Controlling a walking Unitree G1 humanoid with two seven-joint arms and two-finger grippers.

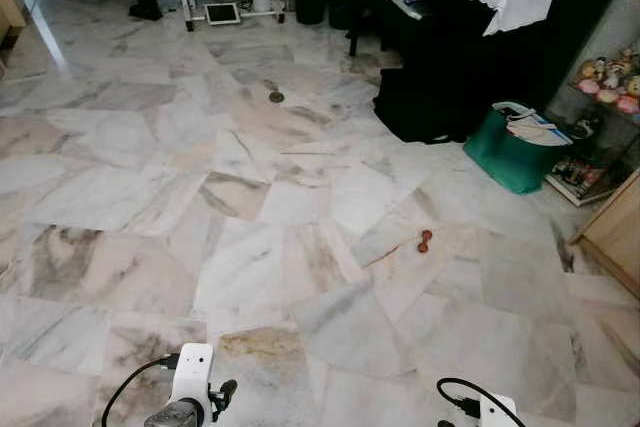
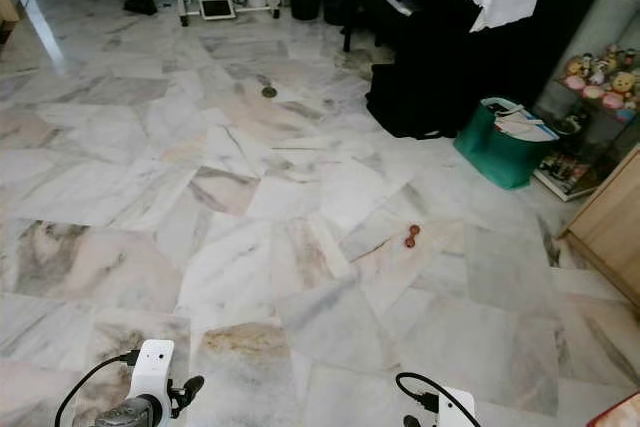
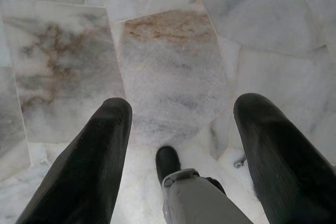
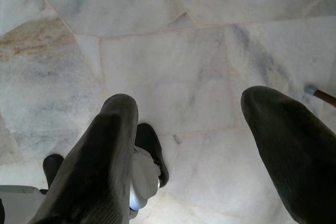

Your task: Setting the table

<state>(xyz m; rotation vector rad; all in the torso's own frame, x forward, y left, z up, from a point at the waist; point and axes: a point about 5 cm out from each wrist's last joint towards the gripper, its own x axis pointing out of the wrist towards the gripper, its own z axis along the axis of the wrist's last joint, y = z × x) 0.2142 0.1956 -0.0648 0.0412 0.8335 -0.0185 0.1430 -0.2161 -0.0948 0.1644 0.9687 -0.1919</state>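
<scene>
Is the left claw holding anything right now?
No, the left claw is open, its two black fingers spread apart with only marble floor between them.

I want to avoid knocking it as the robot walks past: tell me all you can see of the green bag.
The green bag stands upright on the marble floor, open-topped, with white papers sticking out of it. It looks like soft fabric. It sits beside the dark cloth-covered furniture, with a shelf of small figurines on its other side.
</scene>
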